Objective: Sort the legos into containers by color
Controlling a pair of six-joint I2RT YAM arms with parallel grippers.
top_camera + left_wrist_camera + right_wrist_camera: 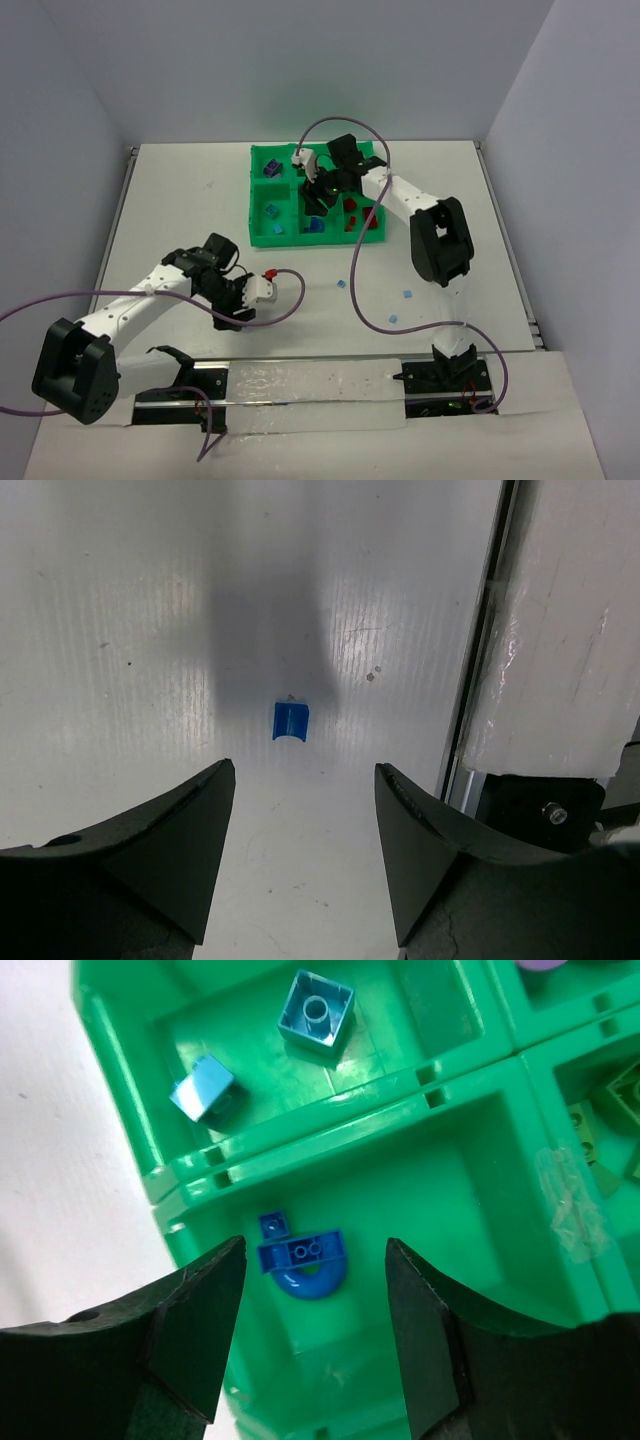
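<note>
1. The left gripper [305, 770] hangs low over the white table [120, 630]. Its black fingers are spread wide with nothing between them.
2. Just ahead of its fingertips, in line with the gap, a small dark blue plastic brick [291, 721] lies on the table, touching neither finger.
3. A grey metal rail [480, 660] runs along the table edge to that gripper's right.
4. The right gripper [312, 1242] is parted too, and empty, and is held over the bright green plastic tray [130, 1110].
5. In the compartment below its gap lies a dark blue flat plate [300, 1250]. A dark blue arch piece [312, 1282] touches the plate's near side, and a tiny dark blue square plate [272, 1224] sits just beside its far left corner.
6. The compartment beyond the fingertips holds two light blue bricks, one stud-up [318, 1010] and one tilted [205, 1090], well apart.
7. Dull green pieces [610, 1100] lie in a compartment off to this gripper's right.
8. From above, red bricks [352, 207] show in the tray beside the right wrist.
9. Three small loose blue bricks [342, 284] [407, 294] [392, 319] lie on the table behind that gripper, toward its base.
</note>
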